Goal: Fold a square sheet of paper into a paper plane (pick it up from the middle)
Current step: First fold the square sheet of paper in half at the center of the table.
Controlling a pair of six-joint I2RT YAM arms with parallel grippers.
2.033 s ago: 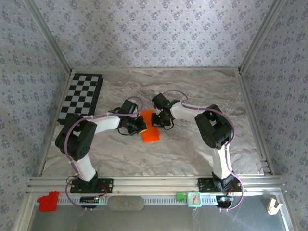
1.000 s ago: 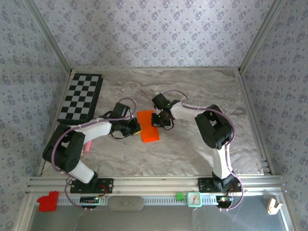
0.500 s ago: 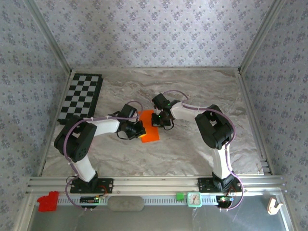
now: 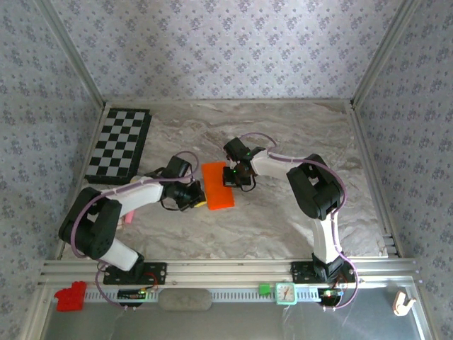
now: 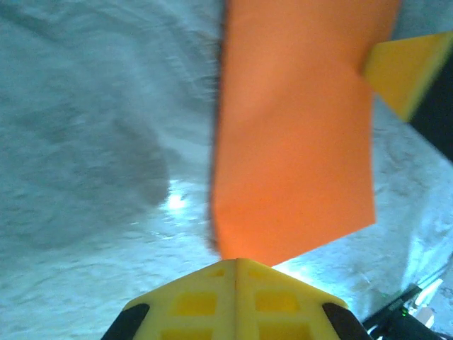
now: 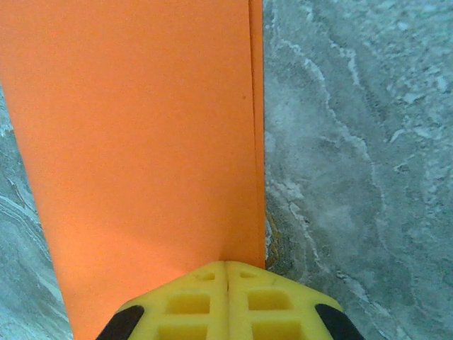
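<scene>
Table (image 4: 297, 127) w/ checkerboard (image 4: 119, 145) far-left; the square sheet of paper (image 4: 217, 185), folded to a rectangle, lies flat right of the checkerboard, slightly nearer. Left gripper (image 4: 199, 198) is betw. checkerboard and paper, right gripper (image 4: 232, 177) on the paper's side away from the checkerboard; both w/ fingers pressed together, pinching nothing, tips at the paper's edges. Risk: shut tips dragging could skid the thin sheet, misaligning layers, so crooked crease.

Soft even light, weak shadows; left wrist view smears the bright orange paper sheet (image 5: 290, 127), glare spot on grey marbled table (image 5: 85, 142); right wrist sharp
</scene>
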